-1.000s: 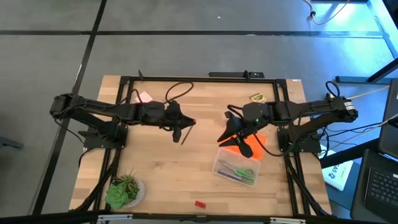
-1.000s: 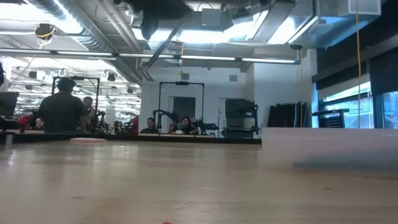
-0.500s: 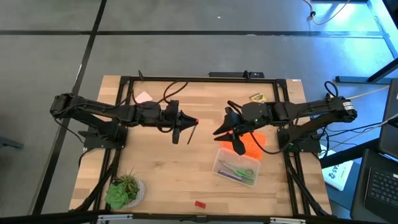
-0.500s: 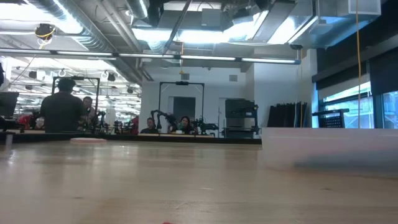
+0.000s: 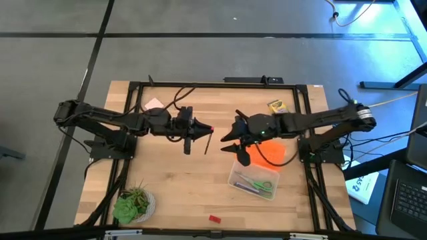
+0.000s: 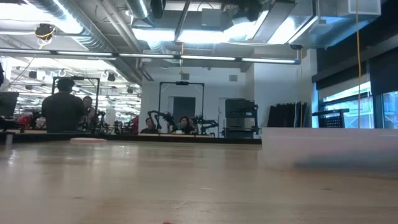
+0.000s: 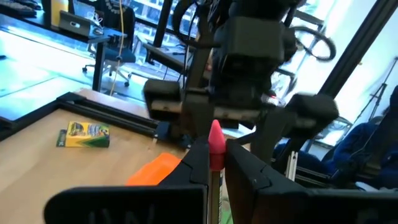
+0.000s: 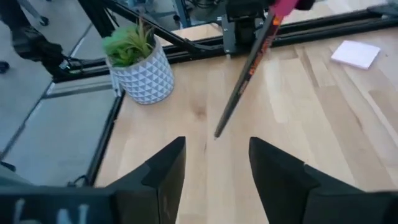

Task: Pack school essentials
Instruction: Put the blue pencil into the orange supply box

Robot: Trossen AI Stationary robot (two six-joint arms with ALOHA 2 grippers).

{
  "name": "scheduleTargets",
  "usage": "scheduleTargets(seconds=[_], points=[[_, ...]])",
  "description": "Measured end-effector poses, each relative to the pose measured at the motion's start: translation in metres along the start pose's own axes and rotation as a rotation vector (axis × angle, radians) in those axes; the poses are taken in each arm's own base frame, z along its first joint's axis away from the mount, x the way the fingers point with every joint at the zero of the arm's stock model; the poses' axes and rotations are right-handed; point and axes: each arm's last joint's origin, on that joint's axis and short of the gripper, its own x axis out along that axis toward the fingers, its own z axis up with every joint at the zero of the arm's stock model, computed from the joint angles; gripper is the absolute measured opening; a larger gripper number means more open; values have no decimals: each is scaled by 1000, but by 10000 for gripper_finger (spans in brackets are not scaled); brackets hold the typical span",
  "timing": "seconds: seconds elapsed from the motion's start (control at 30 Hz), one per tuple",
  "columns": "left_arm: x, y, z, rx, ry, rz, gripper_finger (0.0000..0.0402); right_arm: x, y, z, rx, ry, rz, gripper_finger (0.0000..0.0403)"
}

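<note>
On your far left, the plant (image 5: 133,203) sits at the tabletop's (image 5: 173,180) near corner, and the pink note pad (image 5: 155,104) lies at the far edge behind the left arm. Your left end effector (image 5: 195,131) is above the tabletop's middle, its fingers pressed together on a dark pencil (image 5: 209,139) with a pink eraser tip (image 7: 216,137); the pencil hangs slanted off the tabletop. Just to its right, your right end effector (image 5: 230,142) faces it with fingers (image 8: 163,168) spread and nothing between them, the pencil's point just ahead of the gap. Below the right arm, the clear box (image 5: 253,182) holds the green scissors (image 5: 256,183) and purple pen (image 5: 249,190), with the orange lid (image 5: 269,152) beside it. The red eraser (image 5: 214,218) lies near the front edge, and the crayon box (image 5: 277,105) lies near the far right corner.
</note>
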Motion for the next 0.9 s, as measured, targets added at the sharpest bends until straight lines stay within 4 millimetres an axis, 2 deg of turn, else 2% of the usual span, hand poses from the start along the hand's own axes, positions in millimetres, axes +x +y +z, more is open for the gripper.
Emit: scheduleTargets(seconds=[0.3, 0.67, 0.9], points=[[0, -2, -1, 0, 6, -8, 16, 33, -13, 1, -15, -66, -15, 178], [0, -2, -1, 10, 6, -4, 16, 50, -21, 1, -33, -102, 14, 178], [0, -2, -1, 21, 7, -2, 16, 51, -19, 3, -44, -119, 47, 174]])
